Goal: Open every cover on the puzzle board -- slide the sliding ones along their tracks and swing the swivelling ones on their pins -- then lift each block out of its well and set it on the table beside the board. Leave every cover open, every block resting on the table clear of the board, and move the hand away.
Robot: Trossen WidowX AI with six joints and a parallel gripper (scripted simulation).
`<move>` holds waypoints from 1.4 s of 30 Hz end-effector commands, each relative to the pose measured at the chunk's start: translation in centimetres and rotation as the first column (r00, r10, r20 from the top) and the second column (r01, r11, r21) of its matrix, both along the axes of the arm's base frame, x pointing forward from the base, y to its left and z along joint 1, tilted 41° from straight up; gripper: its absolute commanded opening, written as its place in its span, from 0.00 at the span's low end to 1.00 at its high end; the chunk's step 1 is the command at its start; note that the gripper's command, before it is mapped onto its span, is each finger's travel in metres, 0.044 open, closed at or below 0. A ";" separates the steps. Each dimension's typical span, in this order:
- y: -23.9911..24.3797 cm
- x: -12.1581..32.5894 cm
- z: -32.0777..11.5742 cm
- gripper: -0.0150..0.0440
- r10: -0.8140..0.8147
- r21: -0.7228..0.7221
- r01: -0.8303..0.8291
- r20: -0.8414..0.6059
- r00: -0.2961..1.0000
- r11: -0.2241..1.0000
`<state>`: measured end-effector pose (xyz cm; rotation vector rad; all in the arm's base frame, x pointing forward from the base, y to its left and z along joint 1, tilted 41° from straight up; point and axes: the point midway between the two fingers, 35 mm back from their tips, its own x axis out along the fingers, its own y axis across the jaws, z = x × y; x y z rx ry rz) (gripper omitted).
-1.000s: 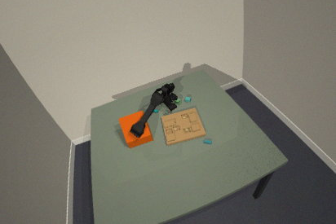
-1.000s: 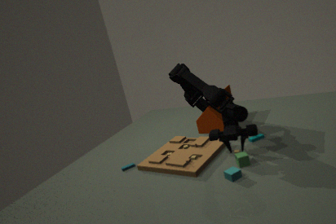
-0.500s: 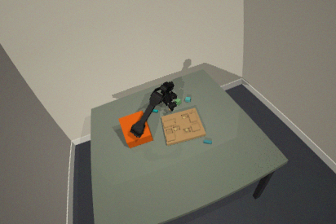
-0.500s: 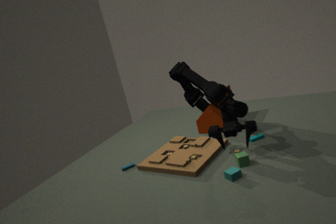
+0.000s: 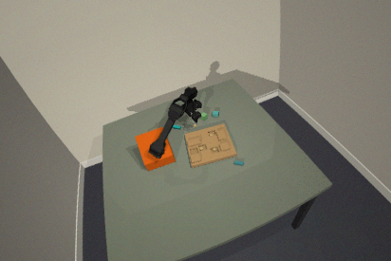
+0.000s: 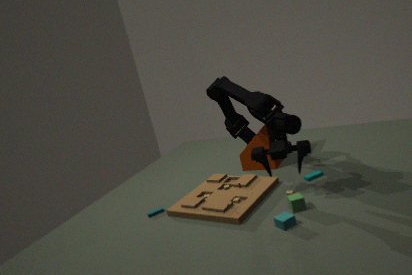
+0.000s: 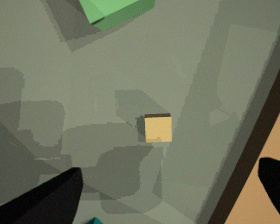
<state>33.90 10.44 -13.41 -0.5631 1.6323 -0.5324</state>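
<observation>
The wooden puzzle board [image 5: 214,159] [image 6: 203,216] [image 7: 249,207] lies flat, with several raised covers and recesses; small pale details show at the recesses, too small to tell whether they are knobs or blocks. A small tan block [image 5: 195,125] [image 6: 289,192] [image 7: 158,129] rests on the table just off the board. A green block [image 5: 204,116] [image 6: 296,202] [image 7: 117,10] and a teal block [image 5: 215,114] [image 6: 285,220] rest farther out. My gripper [image 6: 285,174] [image 7: 169,171] is wide open and empty, above the table near the tan block, one finger toward the board's edge.
One flat teal bar [image 5: 176,127] [image 6: 313,175] [image 7: 95,221] lies near the arm's side of the board. Another teal bar [image 5: 238,162] [image 6: 155,212] lies beyond the opposite corner. A large orange box [image 5: 161,160] [image 6: 250,159] stands beside the board, beneath part of the arm in the top view.
</observation>
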 end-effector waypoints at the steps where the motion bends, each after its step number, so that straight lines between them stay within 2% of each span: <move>1: 0.7 0.2 0.8 1.00 -0.006 0.007 0.006 0.007 1.000 1.000; 2: 0.8 0.2 0.8 1.00 -0.006 0.007 0.006 0.007 1.000 1.000; 19: -5.6 -0.1 7.4 0.25 0.091 0.032 -0.089 -0.067 0.994 0.995; 42: -15.1 -5.5 15.0 0.25 0.226 0.056 -0.219 -0.182 0.957 0.974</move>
